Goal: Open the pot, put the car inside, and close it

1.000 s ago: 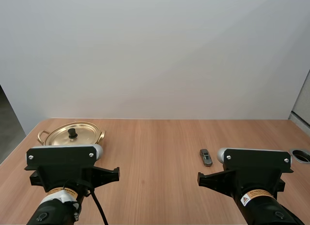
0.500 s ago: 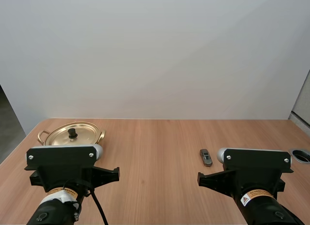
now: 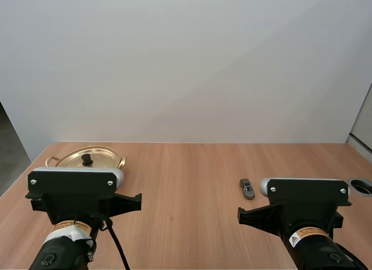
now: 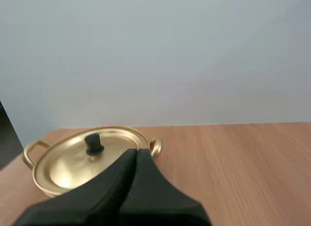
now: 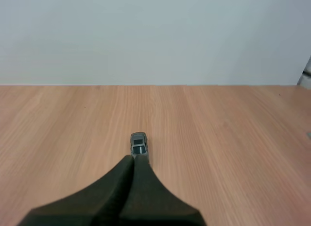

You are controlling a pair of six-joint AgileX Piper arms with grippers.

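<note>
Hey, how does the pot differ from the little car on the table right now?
The pot is gold and round; the car is grey and long. The pot is far bigger than the car. The pot, its lid on, sits ahead of the left gripper; the car sits just ahead of the right gripper. Both rest on the wooden table, and neither is held.

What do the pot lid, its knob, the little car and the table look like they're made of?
Pot lid: gold-coloured metal, judging by its soft sheen. Knob: matte black, probably plastic. Car: grey, faintly glossy; metal or plastic, unclear. Table: wood or wood-look laminate, showing straight grain.
</note>
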